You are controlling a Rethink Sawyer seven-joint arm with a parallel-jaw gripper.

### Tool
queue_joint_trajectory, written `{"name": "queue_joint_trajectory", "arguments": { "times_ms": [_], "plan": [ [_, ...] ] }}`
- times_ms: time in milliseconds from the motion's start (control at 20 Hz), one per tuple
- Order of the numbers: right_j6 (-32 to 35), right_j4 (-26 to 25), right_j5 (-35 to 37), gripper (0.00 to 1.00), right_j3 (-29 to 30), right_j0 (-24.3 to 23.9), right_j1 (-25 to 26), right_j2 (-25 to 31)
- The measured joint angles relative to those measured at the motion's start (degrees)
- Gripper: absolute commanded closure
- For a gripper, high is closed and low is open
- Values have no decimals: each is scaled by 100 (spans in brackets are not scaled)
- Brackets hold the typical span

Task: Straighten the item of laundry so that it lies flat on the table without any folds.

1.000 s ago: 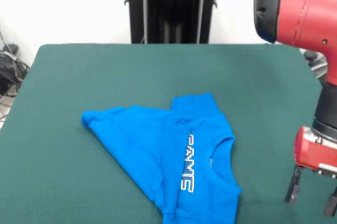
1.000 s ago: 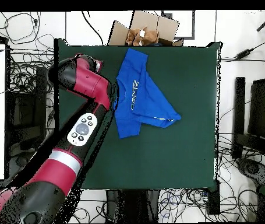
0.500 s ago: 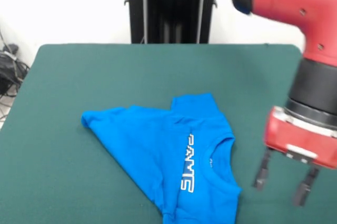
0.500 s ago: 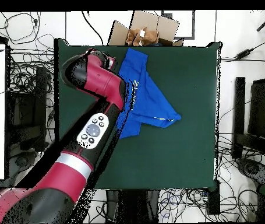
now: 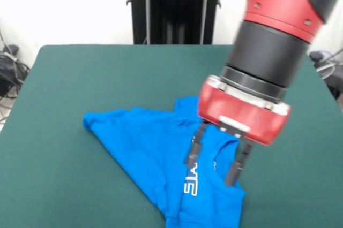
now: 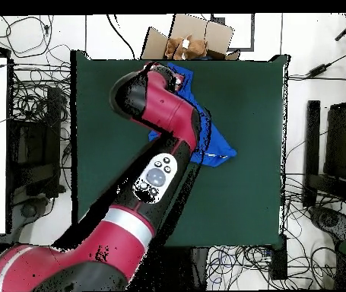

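Hovering over the shirt (image 5: 161, 158) in the front view: claw (image 5: 215, 162) is open, fingers spread fairly wide, holding nothing, poised above the collar and the white lettering. Can't tell if the tips touch the fabric. Shirt sits on the green surface (image 5: 80, 73), toward its near edge, and is clearly not flat: it reads as a rough triangle, one side doubled over the body, one sleeve poking out toward the far side. My read is that the task is barely started; no grasp yet, all the unfolding and smoothing left.

Overhead view: the arm (image 6: 160, 152) covers most of the shirt (image 6: 217, 144); only blue patches show beside it, near the surface (image 6: 252, 114) edge farthest from the base. Claw itself is hidden under the arm here. An open cardboard box (image 6: 195, 34) sits just past that edge, off the surface, with something brown inside; can't tell what.
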Motion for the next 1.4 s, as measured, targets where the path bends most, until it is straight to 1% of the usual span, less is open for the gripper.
{"name": "queue_joint_trajectory", "arguments": {
  "times_ms": [50, 200, 350, 500, 700, 750, 850, 1000, 1400],
  "plan": [
    [-1, -232, -109, 0, 61, -105, -95, 79],
    [0, -445, -215, 0, 134, -194, -181, 168],
    [0, -771, -312, 0, 288, -331, -351, 393],
    [0, -1232, -337, 0, 542, -547, -612, 758],
    [-1, -1609, -336, 0, 750, -684, -802, 989],
    [-1, -1827, -338, 0, 850, -745, -890, 1087],
    [0, -1952, -338, 0, 895, -776, -938, 1138],
    [-1, -2271, -337, 0, 1012, -828, -1035, 1258],
    [0, -2685, -350, 0, 1040, -848, -1059, 1424]
  ]
}}
